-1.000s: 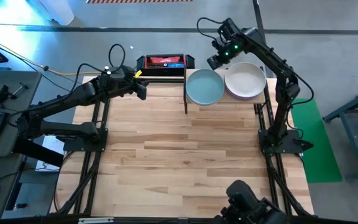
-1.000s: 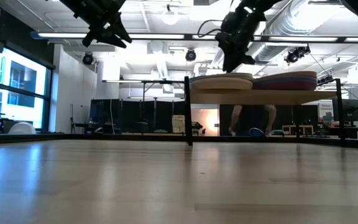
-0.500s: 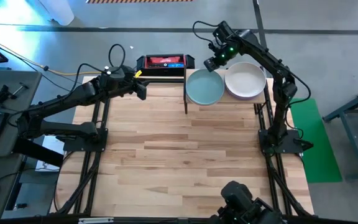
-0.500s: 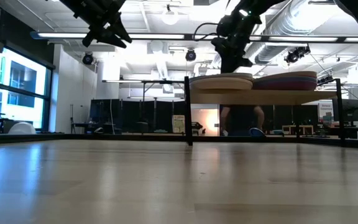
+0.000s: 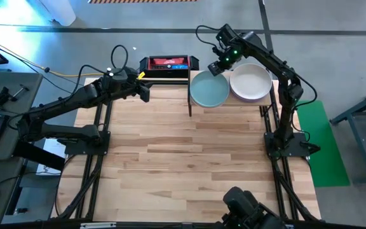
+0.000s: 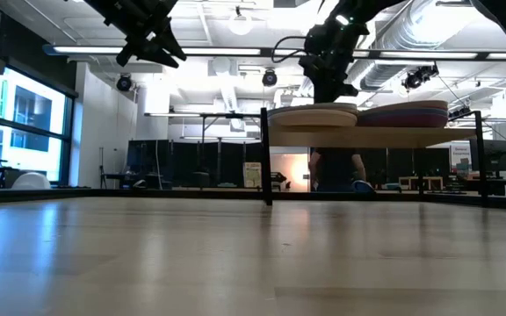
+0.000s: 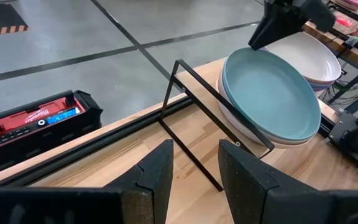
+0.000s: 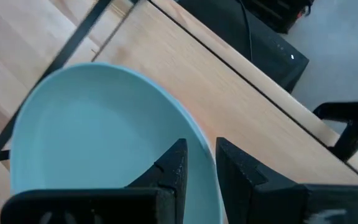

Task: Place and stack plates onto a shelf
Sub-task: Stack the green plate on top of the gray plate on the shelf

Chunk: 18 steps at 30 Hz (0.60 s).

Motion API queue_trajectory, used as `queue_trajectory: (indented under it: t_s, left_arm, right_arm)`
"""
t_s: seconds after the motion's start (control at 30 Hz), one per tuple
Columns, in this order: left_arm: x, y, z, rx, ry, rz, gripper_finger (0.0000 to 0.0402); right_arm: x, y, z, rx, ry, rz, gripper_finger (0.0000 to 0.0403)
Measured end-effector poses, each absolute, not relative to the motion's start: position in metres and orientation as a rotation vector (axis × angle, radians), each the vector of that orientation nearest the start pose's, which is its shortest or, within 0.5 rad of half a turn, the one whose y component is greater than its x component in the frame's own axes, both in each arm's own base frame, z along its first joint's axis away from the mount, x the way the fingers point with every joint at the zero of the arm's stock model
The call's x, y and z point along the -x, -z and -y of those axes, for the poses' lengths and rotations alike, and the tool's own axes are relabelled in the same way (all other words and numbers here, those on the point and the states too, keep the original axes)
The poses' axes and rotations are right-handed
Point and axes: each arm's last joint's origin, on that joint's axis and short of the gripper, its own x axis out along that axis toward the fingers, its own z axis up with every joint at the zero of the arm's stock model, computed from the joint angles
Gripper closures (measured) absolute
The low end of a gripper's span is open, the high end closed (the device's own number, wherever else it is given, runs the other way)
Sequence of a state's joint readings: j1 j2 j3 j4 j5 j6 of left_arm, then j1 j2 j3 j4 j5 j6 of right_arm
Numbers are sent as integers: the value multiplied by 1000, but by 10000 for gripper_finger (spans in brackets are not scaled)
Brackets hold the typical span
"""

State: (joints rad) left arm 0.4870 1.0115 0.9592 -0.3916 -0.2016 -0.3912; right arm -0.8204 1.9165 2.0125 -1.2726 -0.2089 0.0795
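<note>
Two plate stacks sit on the shelf (image 5: 230, 102) at the bench's (image 5: 189, 159) far right; teal plate (image 5: 209, 89) tops the left stack, pale plate (image 5: 251, 81) the right; right end effector (image 5: 217, 63) hovers over the teal plate's far rim, fingers narrow, seemingly empty; left end effector (image 5: 144, 91) waits far left, fingers parted, empty.

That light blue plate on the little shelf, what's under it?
Under the light blue plate a pale plate's rim shows, resting on the shelf. From table height the stack looks several plates deep, but their count is hard to make out.

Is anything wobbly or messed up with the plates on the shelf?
Nothing stands out. Two neat stacks sit level on the small light-wood shelf: the round pale blue plate tops one, the round whitish plate tops the other. No chips or spills show.
</note>
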Motion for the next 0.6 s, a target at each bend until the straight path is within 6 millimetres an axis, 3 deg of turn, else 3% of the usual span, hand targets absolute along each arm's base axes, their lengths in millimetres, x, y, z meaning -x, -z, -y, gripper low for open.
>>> queue_trajectory:
  t_s: [0.6]
  left_arm:
    - [-187,-333,-105,433,-757,-311,284]
  right_arm:
    - [-265,-340,273,-703,615,-1095,352]
